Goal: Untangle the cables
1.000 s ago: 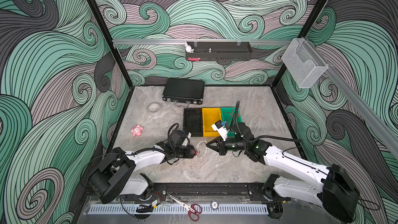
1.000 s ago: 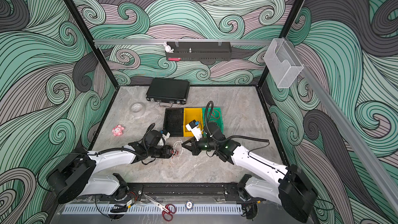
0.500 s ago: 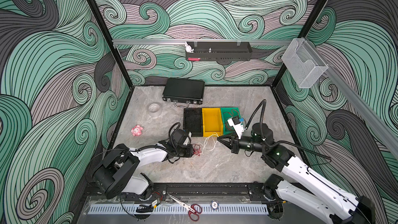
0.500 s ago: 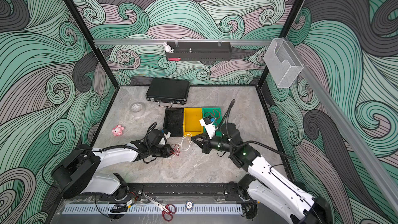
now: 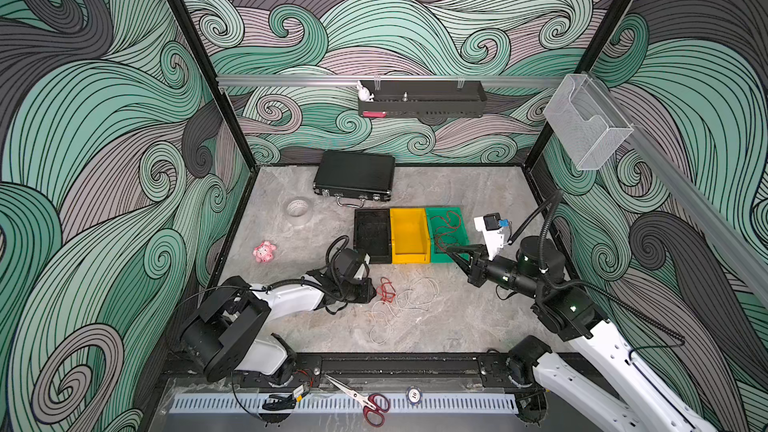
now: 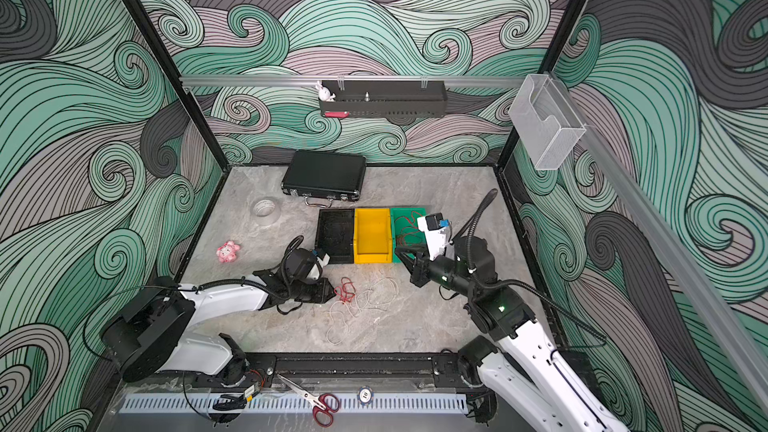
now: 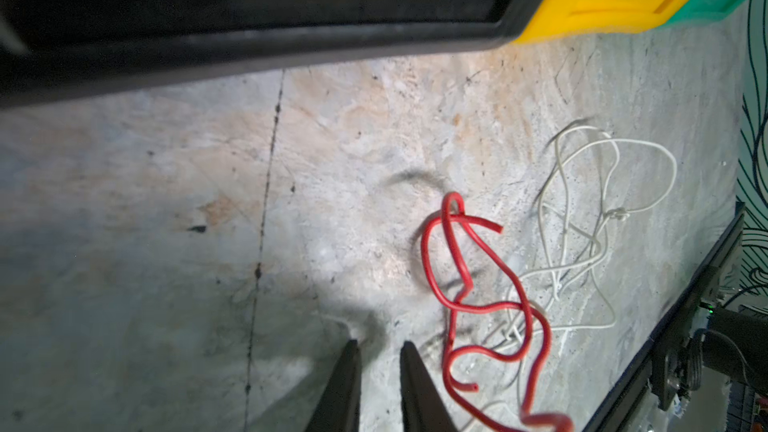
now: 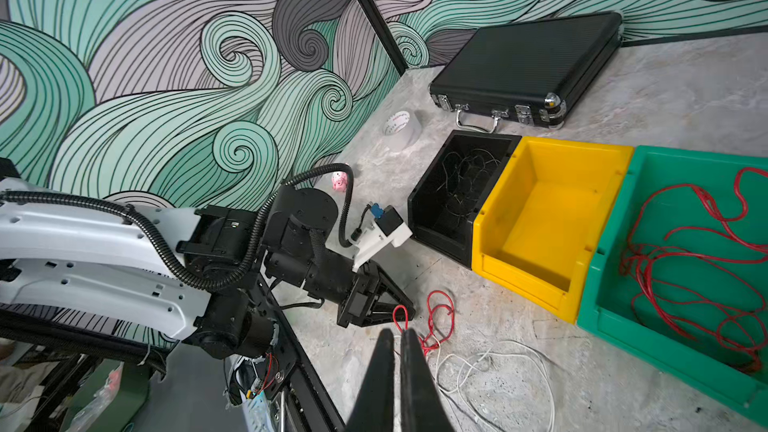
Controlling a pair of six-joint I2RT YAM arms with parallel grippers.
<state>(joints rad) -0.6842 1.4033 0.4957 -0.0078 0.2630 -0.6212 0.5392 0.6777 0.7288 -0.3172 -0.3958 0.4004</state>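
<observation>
The cables look partly sorted. Nearest the front, on the desk, a red cable lies crossed over a loose white cable, so this tangle remains to be done. The left hand sits just beside the red one, its fingers a narrow gap apart with nothing seen between them. Farther back, the right hand hangs by the green bin, fingers pressed together. I cannot tell whether a thin strand is caught there. Beyond, red cables lie in the green bin and black wires in the black bin. The yellow bin is empty, probably meant for white. The dark wires are hard to count.
</observation>
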